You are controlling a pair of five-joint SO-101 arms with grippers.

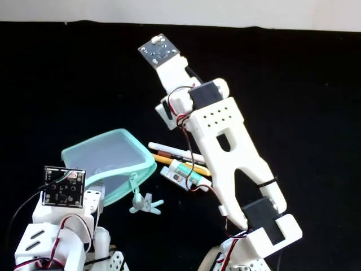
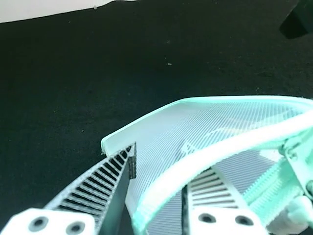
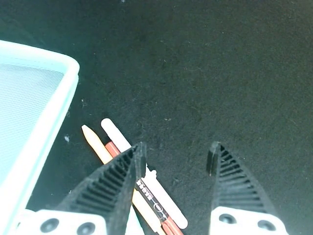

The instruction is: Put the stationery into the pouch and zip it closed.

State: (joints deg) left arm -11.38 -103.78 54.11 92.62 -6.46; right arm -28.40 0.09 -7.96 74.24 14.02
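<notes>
The teal mesh pouch (image 1: 107,158) lies at the left with its mouth lifted open. My left gripper (image 2: 159,171) is open around the pouch's (image 2: 220,122) near rim, which passes between the ribbed fingers (image 2: 115,178). The zipper pull (image 1: 144,204) hangs off the pouch's corner. Beside the pouch lie a white pen (image 1: 169,150), a yellow pencil (image 1: 162,160) and a small white and green item (image 1: 180,175). My right gripper (image 3: 177,147) hovers open above the table. One finger hangs over the white pen (image 3: 117,137), a red pen (image 3: 112,148) and the yellow pencil (image 3: 93,139).
The black table (image 1: 293,101) has free room to the right and at the back. The right arm's white body (image 1: 225,141) stretches over the pens and hides part of them. A white wall edge (image 1: 225,11) runs along the back.
</notes>
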